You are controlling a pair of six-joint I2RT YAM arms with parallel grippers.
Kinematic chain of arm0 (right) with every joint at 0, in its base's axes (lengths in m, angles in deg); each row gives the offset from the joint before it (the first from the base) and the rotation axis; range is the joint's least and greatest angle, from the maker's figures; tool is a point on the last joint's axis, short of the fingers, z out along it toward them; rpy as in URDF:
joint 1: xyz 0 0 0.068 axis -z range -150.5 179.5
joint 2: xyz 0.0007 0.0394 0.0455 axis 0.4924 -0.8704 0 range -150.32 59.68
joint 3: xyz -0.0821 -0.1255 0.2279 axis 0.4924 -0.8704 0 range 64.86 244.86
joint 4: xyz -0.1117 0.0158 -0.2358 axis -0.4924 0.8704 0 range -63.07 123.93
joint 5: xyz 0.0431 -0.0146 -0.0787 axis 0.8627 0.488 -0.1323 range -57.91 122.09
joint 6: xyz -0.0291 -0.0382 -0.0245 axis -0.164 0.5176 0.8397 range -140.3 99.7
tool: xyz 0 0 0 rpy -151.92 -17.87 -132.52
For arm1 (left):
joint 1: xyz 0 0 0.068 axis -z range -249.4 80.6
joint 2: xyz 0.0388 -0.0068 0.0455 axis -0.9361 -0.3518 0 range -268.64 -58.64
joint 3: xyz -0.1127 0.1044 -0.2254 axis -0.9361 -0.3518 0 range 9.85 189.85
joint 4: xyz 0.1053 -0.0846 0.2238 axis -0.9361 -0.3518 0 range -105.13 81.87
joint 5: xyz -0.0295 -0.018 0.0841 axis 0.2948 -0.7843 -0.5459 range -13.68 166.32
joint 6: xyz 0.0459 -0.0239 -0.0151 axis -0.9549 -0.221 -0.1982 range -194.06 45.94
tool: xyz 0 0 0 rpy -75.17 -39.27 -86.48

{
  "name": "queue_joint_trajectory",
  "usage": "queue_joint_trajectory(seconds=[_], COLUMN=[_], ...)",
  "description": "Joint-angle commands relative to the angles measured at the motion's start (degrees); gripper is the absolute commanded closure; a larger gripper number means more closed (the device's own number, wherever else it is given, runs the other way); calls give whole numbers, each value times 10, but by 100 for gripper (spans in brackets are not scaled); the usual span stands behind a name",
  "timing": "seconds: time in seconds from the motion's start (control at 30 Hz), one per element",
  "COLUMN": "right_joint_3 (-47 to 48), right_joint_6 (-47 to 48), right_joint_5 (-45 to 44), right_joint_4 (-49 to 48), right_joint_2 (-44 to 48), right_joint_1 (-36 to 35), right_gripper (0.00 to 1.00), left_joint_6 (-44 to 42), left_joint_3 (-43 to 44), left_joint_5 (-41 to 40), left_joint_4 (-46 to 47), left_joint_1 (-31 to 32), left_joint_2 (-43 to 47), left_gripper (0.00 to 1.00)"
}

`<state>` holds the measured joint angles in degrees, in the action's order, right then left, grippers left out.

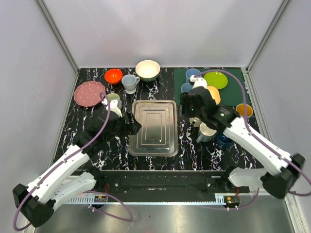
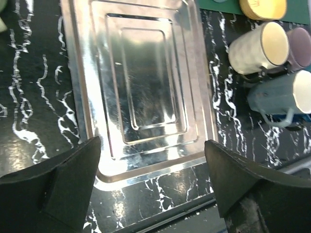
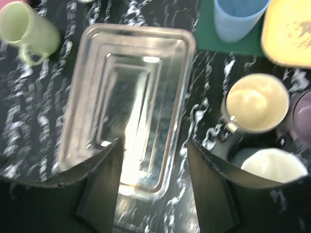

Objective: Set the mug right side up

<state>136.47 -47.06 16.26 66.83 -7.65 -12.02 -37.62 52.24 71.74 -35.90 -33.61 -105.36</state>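
Cream mug [image 3: 255, 102] stands mouth-up on the black marbled table [image 1: 192, 150], low and right of centre in the top view, just off the right edge of the steel tray [image 1: 154, 127], its handle turned toward the tray. Crowded against it are a grey-blue mug [image 3: 274, 165] with a white inside and a purple mug [image 3: 303, 114], both also showing open mouths. Just beyond them the right gripper [image 3: 153, 150] hangs over the tray's right side, its jaws parted moderately with nothing but bare metal between them. Across the tray, at centre left of the top view, the left gripper [image 2: 151, 145] hovers above the tray's left rim with its jaws spread wide, likewise empty. Just past that arm, a pale green mug [image 1: 113, 99] sits upright beside a pink plate [image 1: 89, 93]. Along the far edge of the table, at the top of the frame, are an orange bowl [image 1: 113, 75], a grey mug [image 1: 130, 82], a white bowl [image 1: 147, 70] and, on a green mat [image 1: 233, 92], a green plate [image 1: 215, 79]. No mug that can be clearly read lies on its side or upside down, so the turning appears to be finished, most likely with the cream mug nearest the right gripper, though the pictures alone cannot confirm which one was meant. What seems left is for both arms to draw clear.
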Motion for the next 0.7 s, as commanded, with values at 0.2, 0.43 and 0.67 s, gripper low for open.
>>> queue_joint_trajectory(seconds=[0.2, 0.43, 0.67], right_joint_3=[-119, -110, -232], right_joint_6=[109, 90, 79], right_joint_5=[-55, 60, 156], right_joint_4=[-344, -304, -393], right_joint_2=[-58, -122, -13], right_joint_1=[-7, -7, -7], right_gripper=[11, 2, 2], left_joint_6=[-42, -19, -1], left_joint_3=[79, 95, 75], left_joint_5=[-96, -75, -92], left_joint_4=[-64, -38, 2], left_joint_1=[-6, -6, -6], left_joint_2=[-84, -111, -108], left_gripper=[1, 1, 1])
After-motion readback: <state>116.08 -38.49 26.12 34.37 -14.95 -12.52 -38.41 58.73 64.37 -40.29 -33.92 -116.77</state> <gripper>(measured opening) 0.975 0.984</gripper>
